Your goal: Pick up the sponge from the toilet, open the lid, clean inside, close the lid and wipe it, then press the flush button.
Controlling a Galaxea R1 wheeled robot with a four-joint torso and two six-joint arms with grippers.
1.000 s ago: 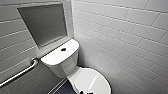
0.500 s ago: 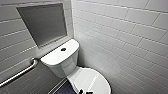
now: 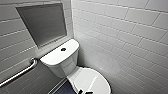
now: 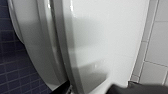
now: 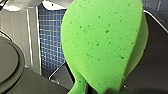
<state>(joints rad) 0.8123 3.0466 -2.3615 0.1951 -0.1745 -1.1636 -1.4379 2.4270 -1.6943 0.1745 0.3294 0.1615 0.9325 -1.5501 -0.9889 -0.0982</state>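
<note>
White brick-laid tiles [image 3: 120,30] wall in the corner where we see the toilet [image 3: 61,63]. Its lid [image 3: 93,80] lies flat over the bowl, and the flush button [image 3: 63,49] sits small and dark on the tank top. We find the sponge [image 5: 100,42] off the toilet, bright green and pocked, its narrow waist nipped in the jaws of the right gripper [image 5: 81,88]. Close by the lid's rim sits the left gripper [image 4: 100,90]; it is wide open. Compared with half a second back, toilet and lid lie just the same.
</note>
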